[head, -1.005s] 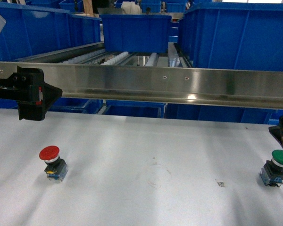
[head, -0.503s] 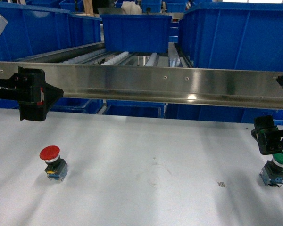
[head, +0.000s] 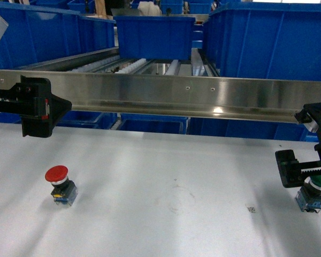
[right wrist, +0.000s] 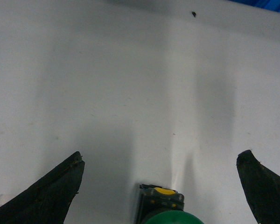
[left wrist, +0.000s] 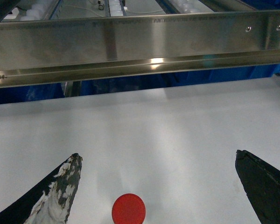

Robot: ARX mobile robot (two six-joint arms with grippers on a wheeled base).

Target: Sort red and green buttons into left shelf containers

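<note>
The red button (head: 56, 174) stands on the white table (head: 166, 171) at the left, red cap up on a dark base. My left gripper (head: 43, 107) hovers above and behind it, open; in the left wrist view the red button's cap (left wrist: 129, 210) shows low between the spread fingers of that gripper (left wrist: 157, 155). The green button (head: 313, 197) stands at the far right. My right gripper (head: 303, 143) is open right over it, one finger partly covering its cap. The right wrist view has the green button (right wrist: 164, 205) centred under that gripper (right wrist: 160, 154), untouched. A big blue bin (head: 37, 32) sits on the left shelf.
A steel rail (head: 176, 93) runs across the whole width between the table and the roller shelf. More blue bins stand at the centre back (head: 154, 36) and right (head: 273, 40), with others under the rail (head: 150, 124).
My right gripper has come in from the right edge and dropped toward the green button, with its fingers spread. The left gripper and both buttons have stayed put.
</note>
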